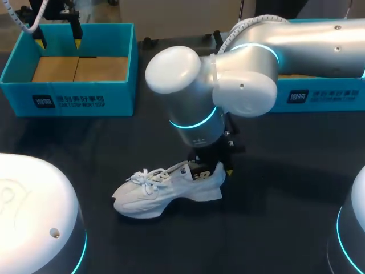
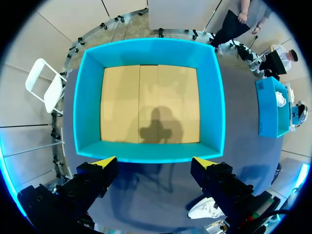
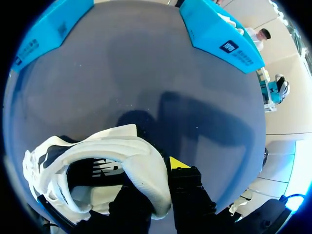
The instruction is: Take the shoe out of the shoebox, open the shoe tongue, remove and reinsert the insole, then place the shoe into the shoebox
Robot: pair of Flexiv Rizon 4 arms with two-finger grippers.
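Note:
A white lace-up shoe (image 1: pixel 165 191) stands on its sole on the dark table, toe toward my left. My right gripper (image 1: pixel 219 168) is at its heel, shut on the heel collar. In the right wrist view, one finger is inside the shoe (image 3: pixel 97 161) and the yellow-tipped one (image 3: pixel 178 163) is outside. The teal shoebox (image 1: pixel 68 91) stands at the far left with a bare cardboard floor. My left gripper (image 1: pixel 58 41) hangs open above its far side. From the left wrist view the box rim (image 2: pixel 151 152) lies just ahead of the wide-spread left gripper (image 2: pixel 153 163).
A second teal box (image 1: pixel 319 97) stands at the far right behind my right arm. The white domes of the arm bases (image 1: pixel 34 217) fill the near corners. Bare dark tabletop (image 1: pixel 274 188) surrounds the shoe.

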